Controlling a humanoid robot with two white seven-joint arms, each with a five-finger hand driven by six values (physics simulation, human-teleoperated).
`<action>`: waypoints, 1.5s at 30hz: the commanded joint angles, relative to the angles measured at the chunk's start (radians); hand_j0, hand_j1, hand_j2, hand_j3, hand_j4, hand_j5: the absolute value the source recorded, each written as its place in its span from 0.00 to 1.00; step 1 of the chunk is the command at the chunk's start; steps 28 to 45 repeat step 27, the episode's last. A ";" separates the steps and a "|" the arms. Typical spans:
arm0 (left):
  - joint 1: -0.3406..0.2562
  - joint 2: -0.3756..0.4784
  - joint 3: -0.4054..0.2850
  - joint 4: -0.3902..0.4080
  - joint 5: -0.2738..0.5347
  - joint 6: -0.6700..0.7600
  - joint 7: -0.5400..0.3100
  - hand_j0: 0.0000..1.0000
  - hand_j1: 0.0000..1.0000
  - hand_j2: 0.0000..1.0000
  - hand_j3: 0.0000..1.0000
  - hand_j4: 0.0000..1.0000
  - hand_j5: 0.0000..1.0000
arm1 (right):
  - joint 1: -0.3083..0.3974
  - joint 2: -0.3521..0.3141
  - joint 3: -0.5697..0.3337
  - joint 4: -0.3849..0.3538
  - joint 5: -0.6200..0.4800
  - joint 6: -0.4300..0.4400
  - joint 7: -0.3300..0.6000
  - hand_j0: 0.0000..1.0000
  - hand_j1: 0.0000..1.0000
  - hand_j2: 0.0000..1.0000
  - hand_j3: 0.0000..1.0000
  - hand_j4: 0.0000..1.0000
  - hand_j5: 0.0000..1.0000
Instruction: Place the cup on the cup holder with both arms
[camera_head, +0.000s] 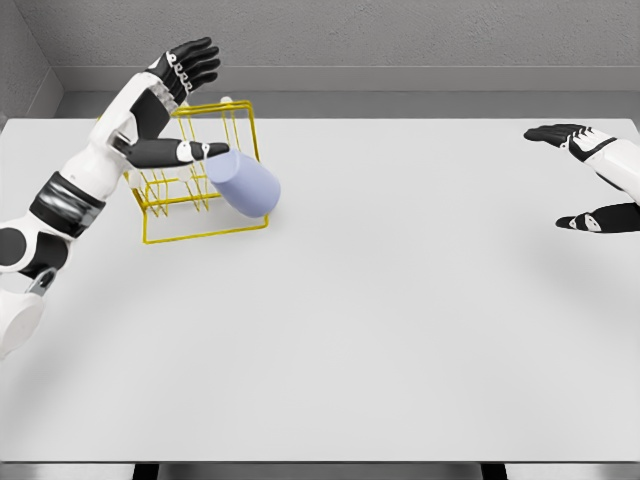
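A grey textured wall closes the background, and below it a wide white matte surface (380, 330) fills most of my view. At the far left of that surface stands the yellow wire cup holder (205, 215), an open frame with a rectangular base and upright wire loops; it appears tilted, its upper rear frame leaning toward the right. The pale lavender-blue cylindrical cup (245, 185) lies tipped on its side at the right front part of the holder, its closed end pointing toward me and to the right, its body overlapping the wires of the frame. Whether it is seated on a peg or merely leaning on the wires I cannot tell. My left arm enters from the lower left, white with black joint bands, and reaches up to the holder. My left hand (180, 105) is spread wide: the upper black fingers (195, 60) sit above and behind the holder's top edge, while the thumb extends horizontally across the frame with its tip touching the cup's upper left rim area. The fingers are apart and not wrapped around the cup. My right hand (590, 175) shows at the far right edge, well apart from the cup and holder, raised above the surface with its digits splayed, one group high and one low, holding nothing. A soft shadow lies under the cup and frame.
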 joint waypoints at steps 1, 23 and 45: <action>0.000 -0.001 0.000 0.001 0.002 0.000 0.001 1.00 1.00 1.00 1.00 1.00 1.00 | 0.000 -0.001 0.000 0.000 -0.008 0.003 -0.001 1.00 1.00 1.00 1.00 1.00 1.00; 0.103 0.317 0.003 -0.094 0.017 -0.279 0.009 1.00 1.00 1.00 1.00 1.00 1.00 | 0.000 0.002 0.000 0.011 -0.009 0.003 -0.001 1.00 1.00 1.00 1.00 1.00 1.00; 0.147 0.373 0.008 -0.091 0.032 -0.279 0.010 1.00 1.00 1.00 1.00 1.00 1.00 | 0.000 0.002 0.000 0.012 -0.009 0.003 -0.001 1.00 1.00 1.00 1.00 1.00 1.00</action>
